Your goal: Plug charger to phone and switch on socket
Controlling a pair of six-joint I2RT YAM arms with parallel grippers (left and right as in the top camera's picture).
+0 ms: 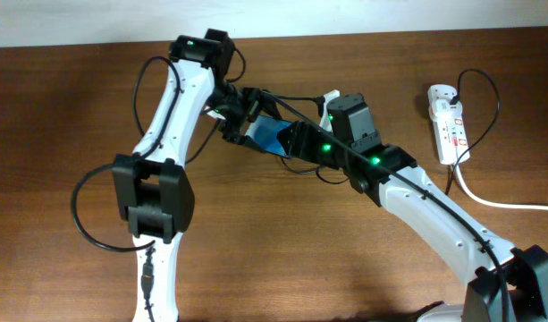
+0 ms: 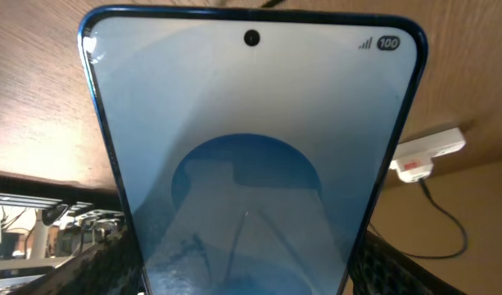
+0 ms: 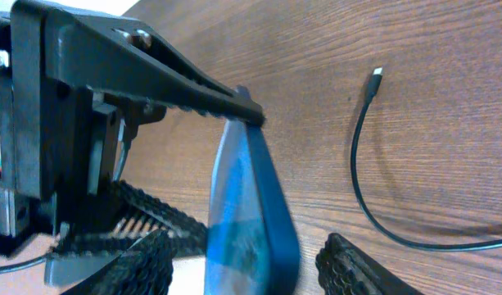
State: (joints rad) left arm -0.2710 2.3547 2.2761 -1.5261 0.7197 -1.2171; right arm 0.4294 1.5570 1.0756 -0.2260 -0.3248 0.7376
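Phone (image 1: 269, 136): blue screen lit, clamped by its long edges in the left end effector (image 1: 244, 123) and apparently held off the worktop (image 1: 282, 259). Its camera end points away from that end effector and reaches between the fingers of the right end effector (image 3: 251, 272), which stand apart. Whether they touch it cannot be told.

Charger (image 3: 354, 168): thin black cable curved on the worktop, off to one side of the right end effector. Plug tip (image 3: 377, 74) loose, apart from the phone.

Socket (image 1: 448, 121): well apart from both end effectors, beyond the right arm.

Step in hand, as judged: passing the phone from the left end effector to the right. The port end probably sits toward the left palm, hidden, and wants exposing first. Then take the cable just behind the tip, line it up with the port, and press gently.
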